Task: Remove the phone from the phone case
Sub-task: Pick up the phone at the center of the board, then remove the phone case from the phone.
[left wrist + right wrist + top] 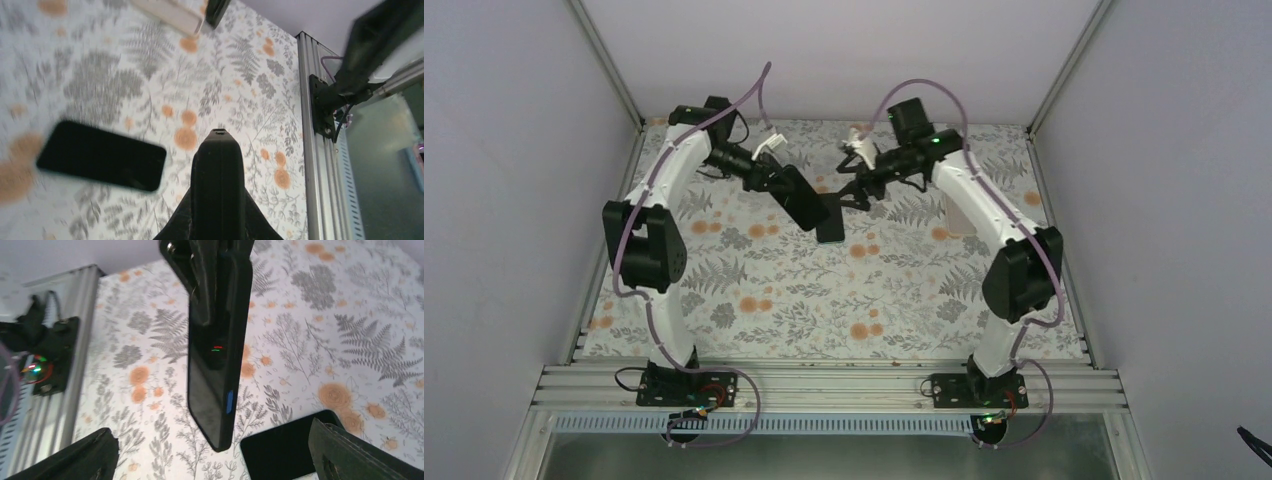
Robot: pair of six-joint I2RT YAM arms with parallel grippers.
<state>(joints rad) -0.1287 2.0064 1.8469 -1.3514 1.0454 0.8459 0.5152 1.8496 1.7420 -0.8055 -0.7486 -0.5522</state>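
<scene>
Now phone (100,155) lies flat, clear of case (217,350).

white arms (669,175), black joints (644,245), purple cables (764,75)

The surface (824,300) fills the middle of the top view, covered in a pale print of grey ferns and orange flowers, and it lies under soft, even light. Plain lilac-grey walls close it in at the left (504,150), back (824,50) and right (1174,150), with slanting aluminium posts (608,65) at the two upper corners. Along the bottom of the frame runs a ribbed aluminium rail (824,385), and below it a dull grey metal trough (824,460).
</scene>
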